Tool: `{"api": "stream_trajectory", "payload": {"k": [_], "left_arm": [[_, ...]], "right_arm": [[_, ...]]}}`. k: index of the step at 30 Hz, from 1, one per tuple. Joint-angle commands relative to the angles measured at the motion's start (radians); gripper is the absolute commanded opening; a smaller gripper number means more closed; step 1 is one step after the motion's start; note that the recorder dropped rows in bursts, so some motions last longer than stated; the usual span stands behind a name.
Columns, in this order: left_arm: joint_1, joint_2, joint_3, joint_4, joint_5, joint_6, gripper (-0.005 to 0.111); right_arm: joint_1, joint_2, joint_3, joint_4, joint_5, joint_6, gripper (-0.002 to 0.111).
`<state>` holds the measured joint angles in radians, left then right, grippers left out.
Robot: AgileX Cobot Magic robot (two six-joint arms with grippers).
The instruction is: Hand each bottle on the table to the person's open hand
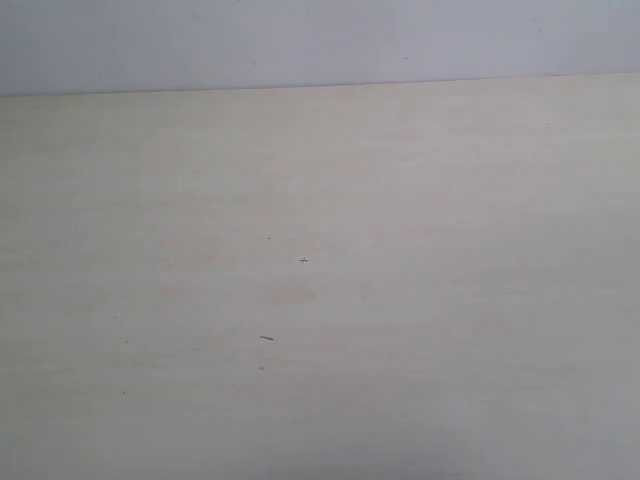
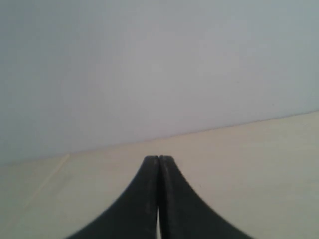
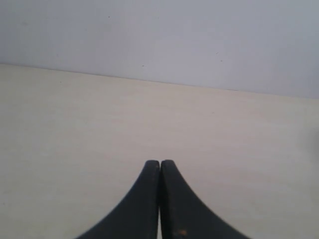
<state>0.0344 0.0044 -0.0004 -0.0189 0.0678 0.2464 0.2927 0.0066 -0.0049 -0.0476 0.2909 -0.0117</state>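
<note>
The pale beige wood-grain table [image 1: 420, 300] fills the exterior view, with only a few tiny dark specks on it. No bottle shows in any view, and the person's open hand is out of view. Neither arm appears in the exterior view. In the left wrist view my left gripper [image 2: 159, 158] is shut, its black fingers pressed together with nothing between them, above the bare table [image 2: 249, 164]. In the right wrist view my right gripper [image 3: 160, 162] is likewise shut and holds nothing, over the table [image 3: 75, 124].
A plain grey-white wall [image 1: 320, 40] rises behind the table's far edge, and it shows in both wrist views too.
</note>
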Motion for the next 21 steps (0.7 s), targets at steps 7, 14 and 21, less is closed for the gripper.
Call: {"api": "stream_trajectory", "payload": {"k": [7,14,21], "left_arm": [[0.003,-0.004,0.000,0.180,0.294,-0.415,0.000],[0.003,-0.004,0.000,0.180,0.294,-0.415,0.000],[0.003,-0.004,0.000,0.182,0.294,-0.415,0.000]], "right_arm": [[0.002,-0.007,0.005,-0.002,-0.009,0.000,0.000],[0.002,-0.007,0.005,-0.002,-0.009,0.000,0.000],[0.002,-0.007,0.005,-0.002,-0.009,0.000,0.000]]}}
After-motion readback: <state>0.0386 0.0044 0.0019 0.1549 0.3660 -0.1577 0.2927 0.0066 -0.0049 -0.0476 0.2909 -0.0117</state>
